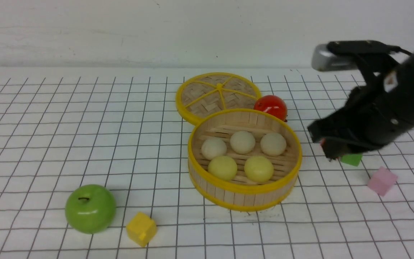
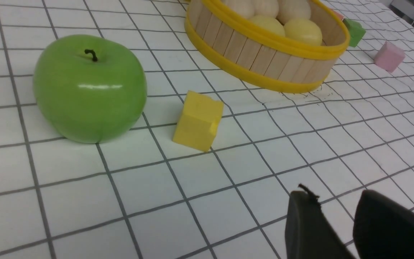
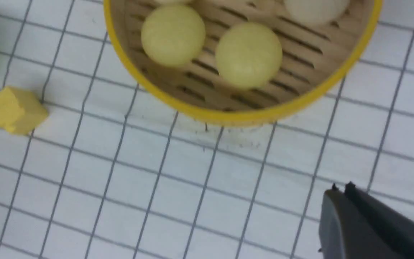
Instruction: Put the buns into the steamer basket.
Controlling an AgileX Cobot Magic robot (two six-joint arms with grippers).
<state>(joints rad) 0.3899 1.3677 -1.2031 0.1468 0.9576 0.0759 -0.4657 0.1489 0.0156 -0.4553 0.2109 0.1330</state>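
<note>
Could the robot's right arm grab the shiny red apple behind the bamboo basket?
Probably yes. The right gripper hangs beside the steamer basket, and the shiny red apple sits uncovered behind its rim, next to the woven lid. Nothing blocks a reach from above.

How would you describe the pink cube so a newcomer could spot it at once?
Start at the steamer basket in the middle of the gridded table. Look to its right, past the green cube under the right arm. The pink cube sits alone just beyond, nearer the camera: the only pink thing there.
</note>
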